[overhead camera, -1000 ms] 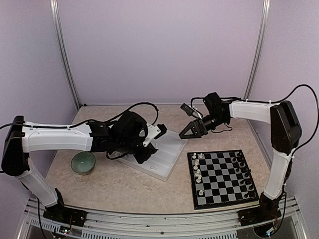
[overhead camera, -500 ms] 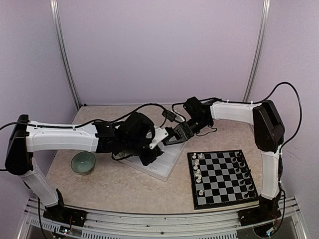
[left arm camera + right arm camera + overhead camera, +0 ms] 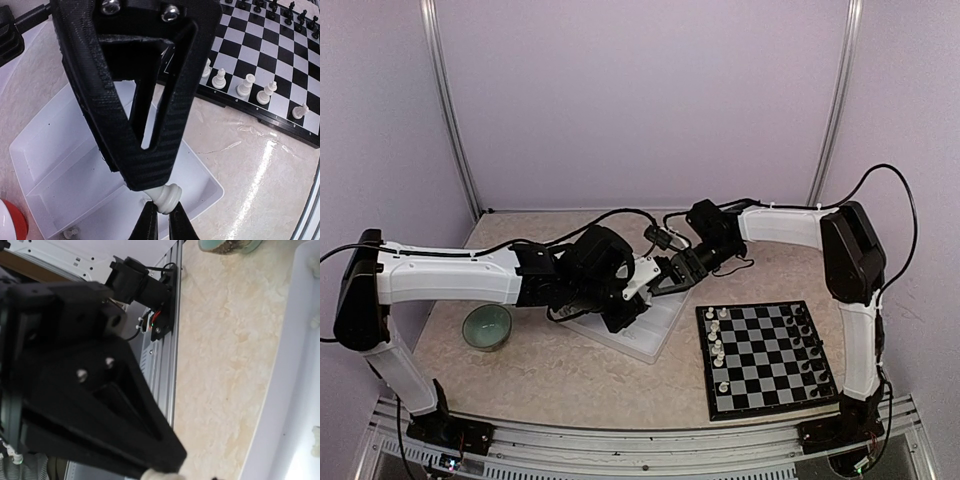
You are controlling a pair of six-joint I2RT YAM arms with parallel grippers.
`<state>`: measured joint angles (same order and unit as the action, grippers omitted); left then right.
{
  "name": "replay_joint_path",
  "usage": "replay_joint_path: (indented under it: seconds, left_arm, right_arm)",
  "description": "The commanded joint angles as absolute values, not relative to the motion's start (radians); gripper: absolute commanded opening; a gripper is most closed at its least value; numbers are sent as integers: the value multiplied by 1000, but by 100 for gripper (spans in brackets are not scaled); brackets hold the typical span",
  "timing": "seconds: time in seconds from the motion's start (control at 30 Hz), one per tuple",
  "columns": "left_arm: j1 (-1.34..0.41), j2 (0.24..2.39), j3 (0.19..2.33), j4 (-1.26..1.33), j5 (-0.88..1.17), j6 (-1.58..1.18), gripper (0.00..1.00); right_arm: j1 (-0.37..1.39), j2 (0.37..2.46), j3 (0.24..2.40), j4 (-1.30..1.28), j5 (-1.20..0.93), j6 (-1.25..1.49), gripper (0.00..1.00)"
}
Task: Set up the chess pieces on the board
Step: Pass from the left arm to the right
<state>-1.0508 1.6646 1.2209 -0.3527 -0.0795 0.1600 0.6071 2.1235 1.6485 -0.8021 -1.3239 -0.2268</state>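
My left gripper (image 3: 162, 223) is shut on the base of a white chess piece (image 3: 168, 197) and holds it above the white tray (image 3: 60, 165). In the left wrist view a broad black finger (image 3: 150, 125) of the right gripper lies against the piece's upper part and hides it. From above, my right gripper (image 3: 663, 278) meets the left gripper (image 3: 642, 275) tip to tip over the tray, its jaws apart. The board (image 3: 770, 372) lies at the right, with white pieces (image 3: 716, 342) along its left edge and black pieces (image 3: 806, 340) along its right.
A green bowl (image 3: 486, 326) stands left of the tray (image 3: 650, 338). Loose white pieces (image 3: 71, 232) lie in the tray. Both arms reach over the table's middle, and cables trail behind the right arm. Metal rails run along the near edge.
The right arm has swung left from above the board's far side to the left gripper over the tray. The left gripper has shifted slightly right, still holding the piece.
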Motion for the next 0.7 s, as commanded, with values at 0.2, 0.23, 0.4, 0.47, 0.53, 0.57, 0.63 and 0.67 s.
replay_joint_path:
  seconds: [0.2,0.23,0.4,0.47,0.53,0.57,0.63,0.67]
  left_arm:
    - [-1058,1684,1259,-343,-80,170,10]
    - [-1058,1684,1259,-342,-80,171,10]
    - [-1058,1690,1259,-343,-82,172,10]
    - [-1057,1690,1258,-341,-88,170,11]
    - [-1058,1690,1256,-340,-104,168,11]
    - [-1058,1690,1256,-337,-109,166,13]
    - [-1058,1688,1253,-338,-121,163,16]
    - [-1057,1687,1249,-338,-124,158,18]
  right_arm:
    - [635,2149,1687,-823,-1325,-237,36]
    - [635,2150,1689,-825,-1326,-237,34]
    - [637,2153,1690,-825,-1330,-242,21]
    - [636,2151,1691,-825,-1330,-245,13]
    - [637,2148,1690,-827,-1324,-251,7]
    - [637,2144,1690,-828,-1318,-253,6]
    - [636,2130,1690,-830,-1295,-266,3]
    - [636,2118,1689,-830,-1277,-272,3]
